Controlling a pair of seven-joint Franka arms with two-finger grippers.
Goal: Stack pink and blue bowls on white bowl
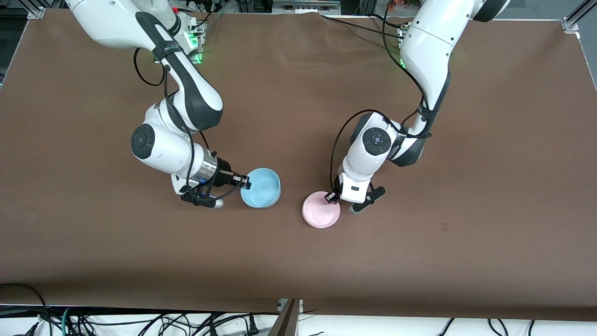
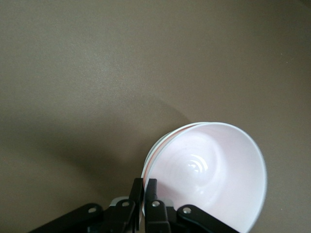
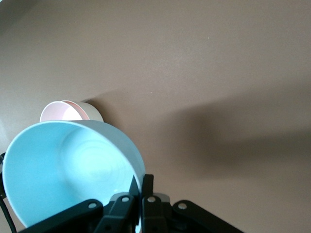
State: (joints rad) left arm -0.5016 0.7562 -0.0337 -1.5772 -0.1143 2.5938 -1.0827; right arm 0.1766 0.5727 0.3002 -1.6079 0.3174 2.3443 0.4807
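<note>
The left wrist view shows the pink bowl [image 2: 209, 179] nested in the white bowl [image 2: 149, 164], a sliver of whose rim shows beneath it; the front view hides that. The left hand [image 1: 334, 198] pinches the pink bowl's rim. The right hand [image 1: 244, 182] grips the blue bowl [image 1: 262, 187], tilted above the brown tabletop [image 1: 466, 186] beside the stack, toward the right arm's end.

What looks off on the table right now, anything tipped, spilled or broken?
Nothing is spilled or damaged. The blue bowl is tilted, its rim pinched by the right gripper. The left gripper pinches the rim of the pink bowl, which sits nested in the white bowl, only an edge of it showing.
</note>
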